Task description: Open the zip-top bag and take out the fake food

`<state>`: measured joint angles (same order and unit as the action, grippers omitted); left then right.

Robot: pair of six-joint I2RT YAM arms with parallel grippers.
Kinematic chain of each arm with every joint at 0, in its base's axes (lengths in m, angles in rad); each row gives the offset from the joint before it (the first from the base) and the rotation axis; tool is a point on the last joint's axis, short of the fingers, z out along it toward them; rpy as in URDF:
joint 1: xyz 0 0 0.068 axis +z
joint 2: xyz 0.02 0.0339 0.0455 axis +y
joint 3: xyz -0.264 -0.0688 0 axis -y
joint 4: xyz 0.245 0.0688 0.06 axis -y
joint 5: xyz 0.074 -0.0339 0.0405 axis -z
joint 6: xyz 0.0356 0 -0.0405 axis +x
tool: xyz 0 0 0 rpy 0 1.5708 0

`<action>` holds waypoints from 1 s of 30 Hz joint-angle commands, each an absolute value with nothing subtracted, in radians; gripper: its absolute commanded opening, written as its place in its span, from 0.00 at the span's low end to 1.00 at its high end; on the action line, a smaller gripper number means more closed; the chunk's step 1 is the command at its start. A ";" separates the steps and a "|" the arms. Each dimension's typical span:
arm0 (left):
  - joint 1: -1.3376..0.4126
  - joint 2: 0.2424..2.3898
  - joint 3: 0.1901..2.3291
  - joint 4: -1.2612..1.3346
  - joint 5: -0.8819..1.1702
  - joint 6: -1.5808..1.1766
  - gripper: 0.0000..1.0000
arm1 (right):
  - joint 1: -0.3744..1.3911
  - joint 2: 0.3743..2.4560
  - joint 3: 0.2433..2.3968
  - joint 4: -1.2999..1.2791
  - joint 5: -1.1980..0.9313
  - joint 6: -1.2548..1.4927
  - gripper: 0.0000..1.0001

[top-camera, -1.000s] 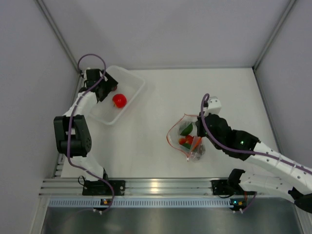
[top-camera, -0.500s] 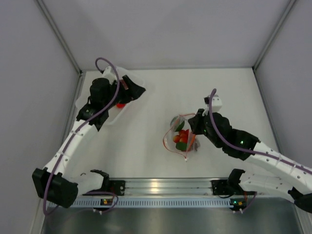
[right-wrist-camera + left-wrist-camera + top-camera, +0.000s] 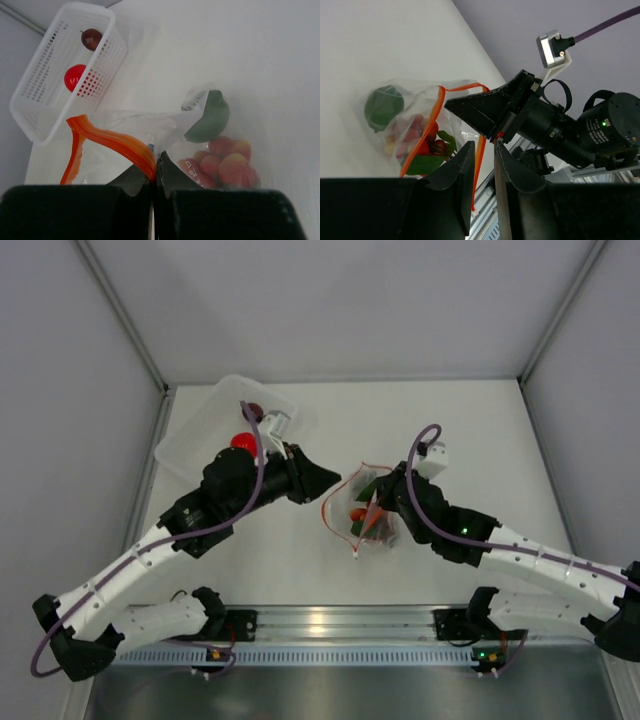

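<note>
1. Right fingers (image 3: pixel 172 176) are pinched shut on the zip-top bag's (image 3: pixel 340 502) orange rim, mid desk (image 3: pixel 470 430).
2. Left fingers (image 3: pixel 456 172), barely parted and empty, point at the bag's mouth.
3. This looks like the removal step: the left must reach inside for the fake food (image 3: pixel 360 517).

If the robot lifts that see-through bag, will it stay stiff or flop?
Probably flop: the zip-top bag is crinkled and its orange zip strip bends where the right pincer pinches it. The green ball inside would likely roll to the bottom.
</note>
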<state>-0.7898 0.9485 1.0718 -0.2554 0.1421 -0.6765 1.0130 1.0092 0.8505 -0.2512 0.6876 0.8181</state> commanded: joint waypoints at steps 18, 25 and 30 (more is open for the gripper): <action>-1.071 1.385 1.097 -0.140 -0.063 -0.795 0.25 | 1.005 0.827 0.801 -0.391 0.925 0.762 0.00; -1.068 1.495 1.091 -0.140 -0.084 -0.785 0.24 | 1.003 0.779 0.837 -0.541 0.971 0.697 0.00; -1.006 1.525 1.057 -0.164 -0.118 -0.792 0.13 | 1.005 0.782 0.919 -0.721 0.892 0.608 0.00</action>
<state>-1.0458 1.5211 1.0744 -0.1806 -0.0738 -0.7860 1.0111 0.7940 0.8318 -0.6014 0.9123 0.6876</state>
